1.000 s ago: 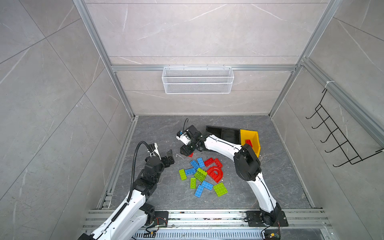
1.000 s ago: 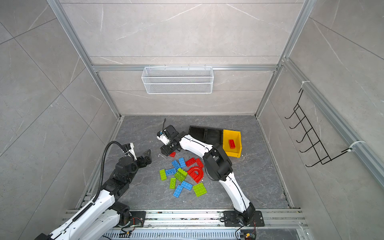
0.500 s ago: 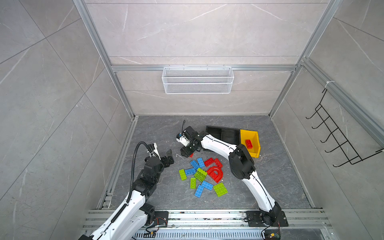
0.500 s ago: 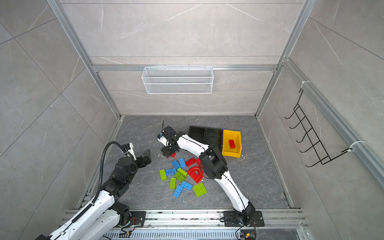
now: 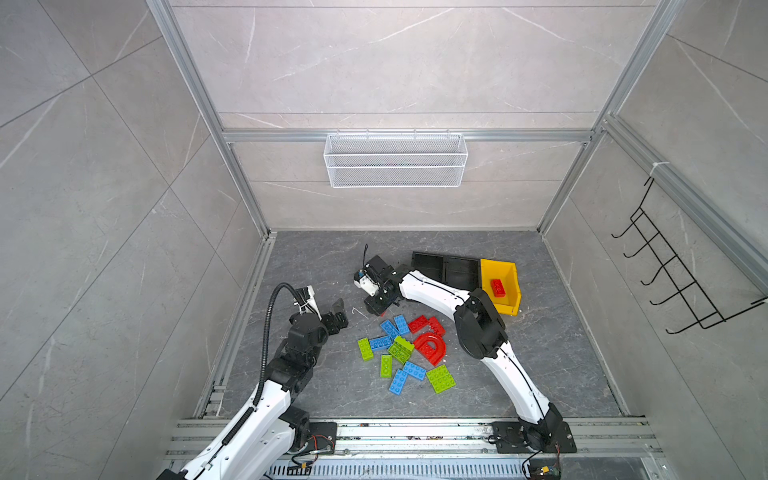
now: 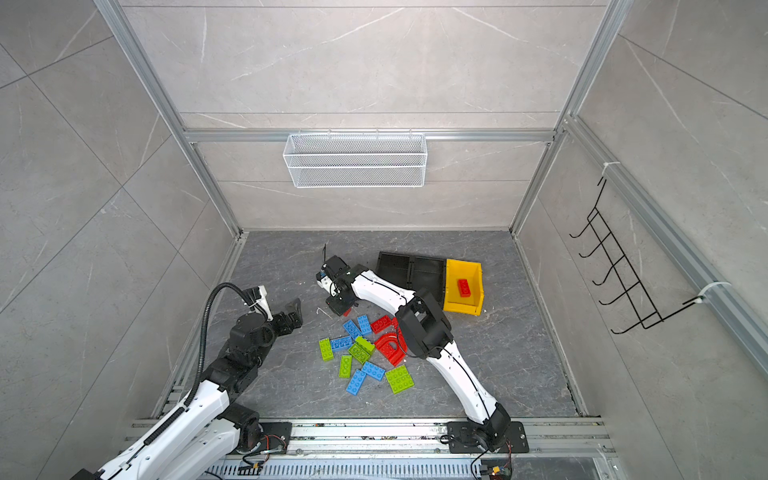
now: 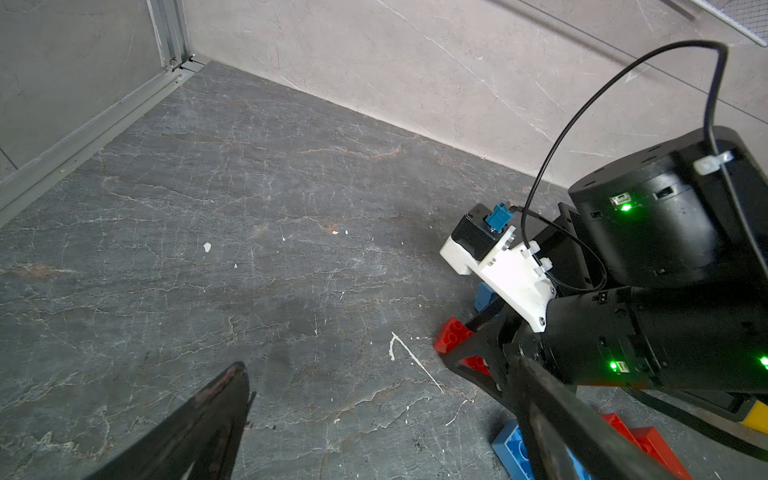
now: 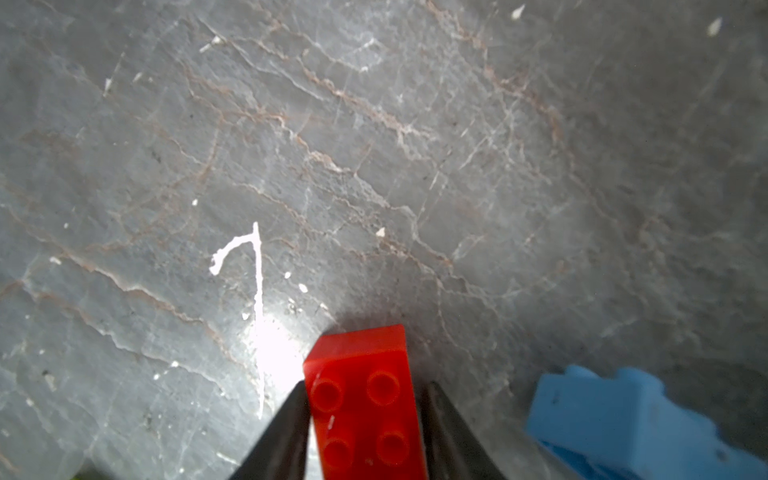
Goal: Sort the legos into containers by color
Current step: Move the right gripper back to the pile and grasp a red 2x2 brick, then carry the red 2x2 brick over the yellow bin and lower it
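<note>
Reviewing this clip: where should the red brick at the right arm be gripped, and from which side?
Pinch the red brick by its two smooth side walls, coming down from above. Its studs face up, leaving those parallel walls free; the right gripper has its jaws against them.

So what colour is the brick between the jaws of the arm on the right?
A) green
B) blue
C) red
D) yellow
C: the right wrist view shows a red brick between the jaws of the right gripper, one jaw against each of its sides.
</note>
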`<action>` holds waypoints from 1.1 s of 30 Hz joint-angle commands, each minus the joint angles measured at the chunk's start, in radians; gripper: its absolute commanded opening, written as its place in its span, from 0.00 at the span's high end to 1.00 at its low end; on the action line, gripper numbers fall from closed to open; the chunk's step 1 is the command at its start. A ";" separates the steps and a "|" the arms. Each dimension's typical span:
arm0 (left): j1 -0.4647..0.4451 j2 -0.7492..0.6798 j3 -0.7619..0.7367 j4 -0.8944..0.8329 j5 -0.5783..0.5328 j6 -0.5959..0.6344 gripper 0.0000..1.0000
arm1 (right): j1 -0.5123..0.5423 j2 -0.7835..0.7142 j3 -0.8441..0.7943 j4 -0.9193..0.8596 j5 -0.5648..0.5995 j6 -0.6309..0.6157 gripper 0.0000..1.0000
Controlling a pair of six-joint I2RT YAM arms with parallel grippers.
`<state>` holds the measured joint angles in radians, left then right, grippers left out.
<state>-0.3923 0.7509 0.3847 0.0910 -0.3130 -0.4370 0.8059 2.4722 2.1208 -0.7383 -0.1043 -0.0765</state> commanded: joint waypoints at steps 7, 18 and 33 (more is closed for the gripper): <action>0.003 0.006 0.011 0.027 -0.009 0.015 0.01 | 0.012 -0.202 -0.141 0.128 0.010 0.075 0.75; 0.003 0.030 0.012 0.044 0.010 0.011 0.01 | -0.297 -0.772 -0.783 0.455 -0.184 0.284 0.81; 0.003 0.072 0.013 0.070 0.036 0.013 0.01 | -0.847 -0.961 -1.106 0.499 -0.170 0.361 0.84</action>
<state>-0.3923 0.8192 0.3847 0.1139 -0.2825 -0.4374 -0.0277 1.5055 1.0271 -0.2787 -0.2691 0.2665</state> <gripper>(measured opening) 0.994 0.342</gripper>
